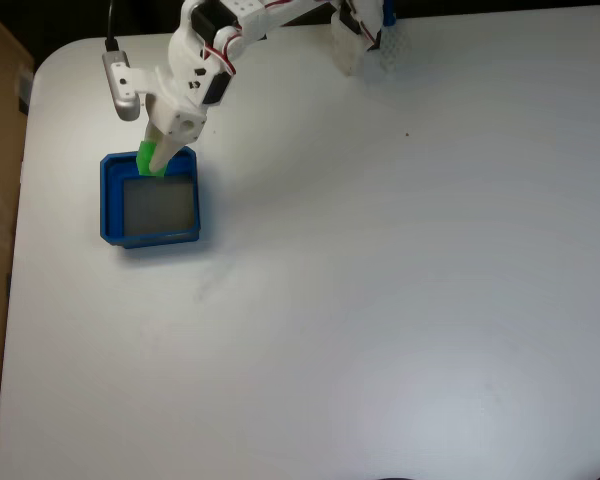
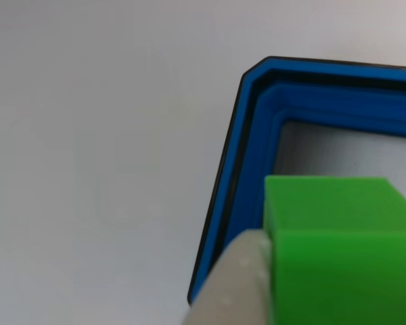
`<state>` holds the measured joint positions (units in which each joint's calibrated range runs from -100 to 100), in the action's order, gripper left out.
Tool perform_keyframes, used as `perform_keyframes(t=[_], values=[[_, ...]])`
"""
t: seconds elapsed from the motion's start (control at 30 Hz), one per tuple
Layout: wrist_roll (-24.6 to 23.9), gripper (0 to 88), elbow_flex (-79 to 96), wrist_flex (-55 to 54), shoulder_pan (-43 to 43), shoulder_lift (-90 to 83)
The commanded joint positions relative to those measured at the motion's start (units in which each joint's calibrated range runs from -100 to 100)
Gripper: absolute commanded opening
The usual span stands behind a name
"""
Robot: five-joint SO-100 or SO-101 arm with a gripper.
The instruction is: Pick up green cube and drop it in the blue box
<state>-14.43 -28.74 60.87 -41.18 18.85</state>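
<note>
The green cube (image 2: 338, 250) sits held in the pincer (image 1: 152, 162), at the lower right of the other view, over the blue box (image 1: 110, 200) near its upper rim in the fixed view (grey floor directly beneath), on the white counter (image 1: 400, 300).

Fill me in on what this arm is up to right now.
The white arm's end effector is shut on the green cube and holds it at the middle of the blue box's upper edge as the fixed view shows it. In the other view the cube sits over the box's wall and grey floor, with a pale finger pressed against its side. It is not yet released.
</note>
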Motion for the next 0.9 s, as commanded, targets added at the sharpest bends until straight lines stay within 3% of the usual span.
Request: perform_keyframes(t=[0.0,0.3,0.53,0.87], values=[[0.1,0.5,-11.6,-1.3,-0.4,4.8],[0.6,0.5,-19.7,-1.3,-0.4,12.8],[7.6,0.6,-19.4,-1.3,-0.1,13.0],[8.2,0.6,-19.7,-1.2,-0.1,17.0]])
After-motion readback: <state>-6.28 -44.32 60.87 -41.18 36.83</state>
